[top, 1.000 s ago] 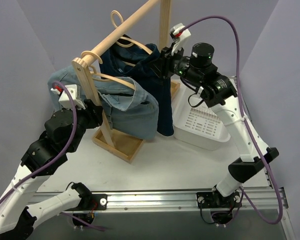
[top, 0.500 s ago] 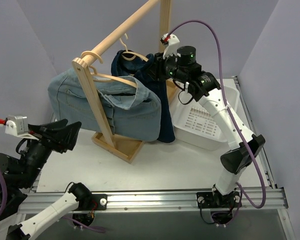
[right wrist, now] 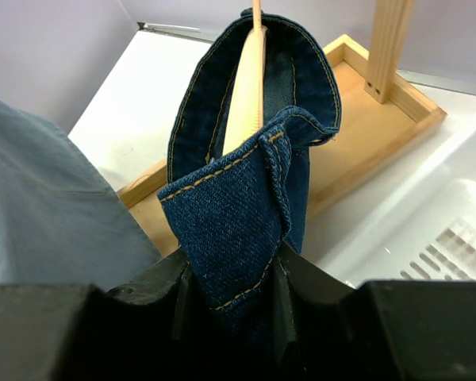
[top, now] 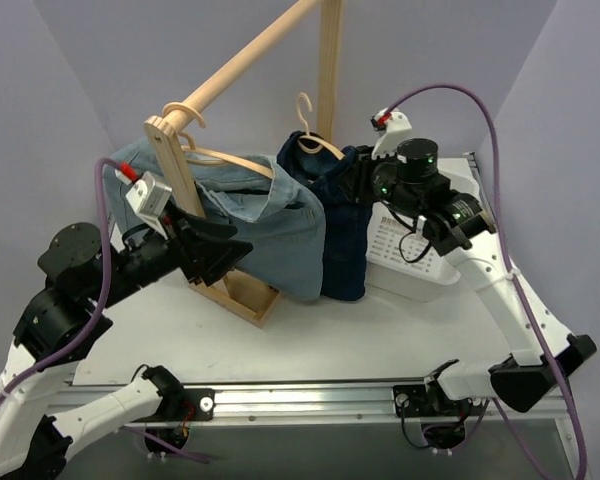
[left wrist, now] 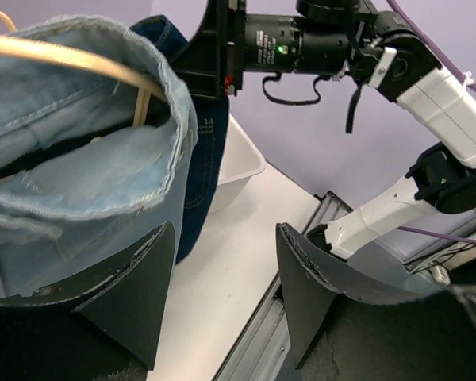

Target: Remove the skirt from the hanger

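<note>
A dark blue denim skirt point(top: 342, 240) hangs from a wooden hanger point(top: 315, 140) whose hook stands free in the air, off the rail. My right gripper point(top: 355, 185) is shut on the skirt's waistband point(right wrist: 238, 206), with the hanger point(right wrist: 246, 87) still inside the waist. My left gripper point(top: 230, 250) is open and holds nothing. It sits low beside a light blue denim garment point(top: 270, 220), its fingers point(left wrist: 143, 286) in front of that garment's side.
The light blue garment hangs on a second wooden hanger point(left wrist: 63, 59) on the slanted wooden rail point(top: 250, 60). The rack's tray base point(top: 245, 295) lies below it. A white basket point(top: 410, 265) stands to the right, under my right arm.
My right gripper carried the dark skirt and its hanger off the rail, to the right and lower. My left arm swung away to the left, then came back in front of the light blue garment.
</note>
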Controlling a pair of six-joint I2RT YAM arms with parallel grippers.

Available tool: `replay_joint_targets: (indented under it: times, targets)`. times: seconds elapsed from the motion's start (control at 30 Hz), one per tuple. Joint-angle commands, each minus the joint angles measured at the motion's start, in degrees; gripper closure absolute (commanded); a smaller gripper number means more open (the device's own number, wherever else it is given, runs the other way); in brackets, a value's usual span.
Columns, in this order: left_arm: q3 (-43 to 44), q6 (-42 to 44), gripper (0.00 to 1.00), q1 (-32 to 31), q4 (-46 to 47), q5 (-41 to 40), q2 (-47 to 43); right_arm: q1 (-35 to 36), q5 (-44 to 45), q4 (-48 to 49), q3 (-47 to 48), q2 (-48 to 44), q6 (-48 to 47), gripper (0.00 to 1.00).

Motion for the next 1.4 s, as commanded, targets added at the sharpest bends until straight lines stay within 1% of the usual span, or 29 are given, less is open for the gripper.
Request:
replay_joint_targets:
  times: [0.0,0.07,0.13,0.17,0.23,0.27,0.3,0.37,0.4,0.47,0.6,0.7,0.77,0.87,0.9,0.93,0.97,1.0,1.07,1.17,1.37]
  targets:
    - [4.90,-1.59,0.37,-0.73,5.60,3.84,1.73,-0.92,3.00,2.43,-1.18,-6.89,1.44,1.00]
    - [7.09,-1.06,0.37,-2.66,5.34,3.23,4.01,-1.28,3.44,-0.20,-1.45,-7.34,1.62,1.00]
    - [8.86,0.78,0.34,-4.77,4.90,1.65,6.64,-1.54,4.23,-1.53,-1.89,-8.39,1.62,1.00]
    - [11.13,1.48,0.33,-7.91,4.37,0.17,7.79,-1.80,4.23,-1.62,-2.85,-8.83,1.71,1.00]
    - [13.51,4.73,0.33,-12.23,3.14,-5.72,11.29,-2.07,4.76,-2.49,-3.29,-10.15,2.41,1.00]
    - [15.78,5.96,0.32,-16.95,2.87,-8.09,12.45,-2.16,4.93,-3.02,-3.38,-10.42,2.85,1.00]
    - [16.94,8.41,0.31,-19.09,2.87,-12.20,13.68,-2.16,4.94,-3.55,-3.38,-10.85,3.03,1.00]
    - [19.40,10.62,0.30,-23.56,2.61,-16.00,16.93,-2.24,5.11,-4.87,-3.64,-11.82,3.46,1.00]
    - [21.59,11.85,0.27,-24.20,2.70,-17.15,17.90,-2.16,5.11,-5.39,-4.08,-12.87,3.81,1.00]
    - [23.36,12.65,0.26,-24.29,3.66,-18.13,20.80,-2.16,4.68,-7.06,-4.44,-14.10,3.91,1.00]
    - [29.06,16.69,0.27,-24.64,4.10,-20.15,26.77,-2.24,2.83,-12.15,-4.09,-17.35,3.20,1.00]
    - [32.15,20.29,0.27,-24.73,2.61,-25.15,30.81,-2.16,1.34,-14.35,-2.69,-20.07,3.38,1.00]
    - [36.36,22.48,0.26,-24.64,0.33,-28.57,33.19,-2.24,0.46,-15.06,-1.98,-21.40,3.73,1.00]
    - [42.77,23.20,0.26,-24.64,-3.53,-32.26,37.67,-2.16,-1.91,-16.21,-1.80,-23.95,4.17,1.00]
    - [44.36,24.94,0.27,-24.64,-5.98,-33.59,39.77,-2.16,-3.57,-16.73,-2.06,-25.26,4.26,1.00]
    - [47.42,24.96,0.29,-24.64,-7.22,-35.25,40.67,-2.16,-4.46,-17.00,-2.85,-26.05,4.26,1.00]
    - [48.49,24.78,0.32,-24.56,-8.19,-36.75,41.46,-2.16,-5.43,-17.26,-3.38,-26.85,4.17,1.00]
    - [48.94,24.96,0.32,-24.56,-8.90,-38.85,42.34,-2.16,-6.13,-17.61,-3.90,-28.42,4.26,1.00]
    - [47.90,24.96,0.31,-24.56,-8.47,-40.36,42.43,-2.16,-7.19,-18.23,-4.78,-30.44,4.61,1.00]
    - [45.61,25.05,0.30,-24.56,-6.10,-41.33,41.73,-2.07,-7.90,-19.37,-5.23,-32.73,5.22,1.00]
    - [46.83,26.80,0.31,-24.56,-6.18,-42.83,43.05,-2.07,-13.16,-18.58,-4.97,-35.99,5.66,1.00]
